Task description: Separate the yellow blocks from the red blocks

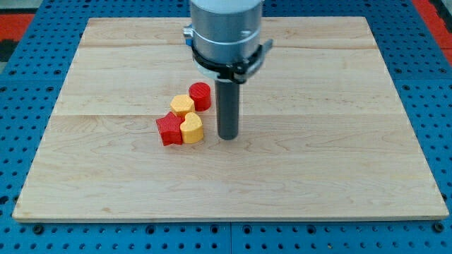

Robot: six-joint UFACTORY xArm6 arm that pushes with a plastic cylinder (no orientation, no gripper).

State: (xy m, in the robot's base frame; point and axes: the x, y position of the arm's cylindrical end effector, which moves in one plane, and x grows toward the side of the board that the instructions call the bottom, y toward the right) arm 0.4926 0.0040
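A pale wooden desk [318, 162] lies on blue pegboard [21, 106]. The end effector is a plain rod holding nothing; my tip [227, 136] stands just right of the yellow heart block [191, 128], which touches the red star block [169, 130]; the yellow hexagon block [182, 105] touches the red cylinder block [200, 95].

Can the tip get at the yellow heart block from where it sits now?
Probably yes: my tip stands just to the view's right of the yellow heart block, with bare board between them and nothing blocking.
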